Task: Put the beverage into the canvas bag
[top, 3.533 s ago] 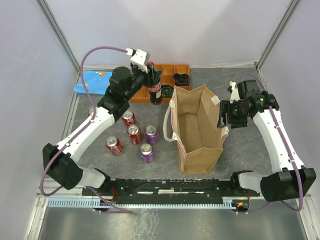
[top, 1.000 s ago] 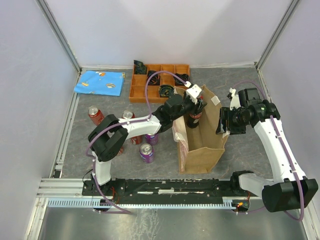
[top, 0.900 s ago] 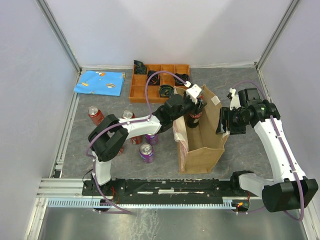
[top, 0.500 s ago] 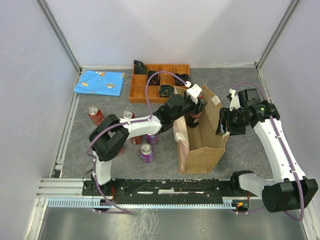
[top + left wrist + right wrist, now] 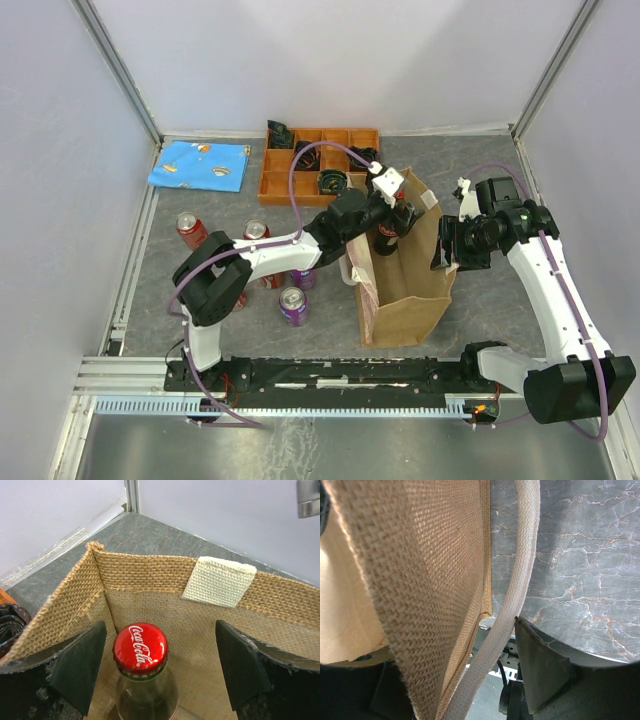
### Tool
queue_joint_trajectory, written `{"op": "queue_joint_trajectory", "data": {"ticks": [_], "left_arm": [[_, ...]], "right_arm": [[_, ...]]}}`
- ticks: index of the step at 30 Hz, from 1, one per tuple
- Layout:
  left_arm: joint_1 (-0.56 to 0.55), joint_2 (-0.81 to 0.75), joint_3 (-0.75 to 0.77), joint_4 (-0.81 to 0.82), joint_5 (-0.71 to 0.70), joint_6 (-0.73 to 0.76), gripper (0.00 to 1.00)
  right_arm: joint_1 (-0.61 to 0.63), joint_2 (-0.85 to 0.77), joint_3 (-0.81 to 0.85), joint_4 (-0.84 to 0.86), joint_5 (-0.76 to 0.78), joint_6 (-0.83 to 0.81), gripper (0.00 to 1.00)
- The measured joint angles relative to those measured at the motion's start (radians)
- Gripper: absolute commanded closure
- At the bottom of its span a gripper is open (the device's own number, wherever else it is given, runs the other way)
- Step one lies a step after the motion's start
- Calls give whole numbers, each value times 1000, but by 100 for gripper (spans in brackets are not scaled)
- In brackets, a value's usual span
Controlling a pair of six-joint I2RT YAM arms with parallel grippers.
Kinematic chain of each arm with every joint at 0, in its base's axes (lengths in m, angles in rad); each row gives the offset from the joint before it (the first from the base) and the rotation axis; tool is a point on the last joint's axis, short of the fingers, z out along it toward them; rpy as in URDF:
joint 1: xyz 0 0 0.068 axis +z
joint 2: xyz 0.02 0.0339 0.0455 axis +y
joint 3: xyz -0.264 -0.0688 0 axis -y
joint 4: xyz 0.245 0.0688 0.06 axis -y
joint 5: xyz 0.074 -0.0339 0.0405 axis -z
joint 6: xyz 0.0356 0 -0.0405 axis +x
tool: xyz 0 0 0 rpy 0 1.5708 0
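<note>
The beverage, a glass cola bottle (image 5: 388, 236) with a red cap (image 5: 140, 645), stands upright inside the canvas bag (image 5: 405, 295) at its far end. My left gripper (image 5: 160, 667) is open over the bag mouth, a finger on each side of the bottle neck and neither touching it. The tan weave of the bag (image 5: 150, 570) and a whitish handle patch (image 5: 219, 582) lie beyond the cap. My right gripper (image 5: 447, 245) is shut on the bag's right wall (image 5: 420, 580), with the whitish handle (image 5: 520, 580) against its right finger (image 5: 540, 675).
Several soda cans (image 5: 292, 304) stand on the grey table left of the bag. An orange compartment tray (image 5: 285, 180) sits at the back, and a blue cloth (image 5: 198, 164) lies at the back left. White walls enclose the table.
The left arm carried the bottle from beside the tray into the bag. Within the last half second its jaws opened and let go of the bottle. The right arm has held still.
</note>
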Motion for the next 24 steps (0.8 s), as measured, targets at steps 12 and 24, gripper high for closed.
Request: {"op": "queue_joint_trajectory", "data": {"ticks": [12, 24], "left_arm": [[2, -196, -11, -145, -25, -1, 1], [340, -493, 348, -815, -69, -68, 0]], "right_arm": [[0, 0, 0, 0, 0, 0, 31], [0, 0, -1, 2, -8, 0, 29]]}}
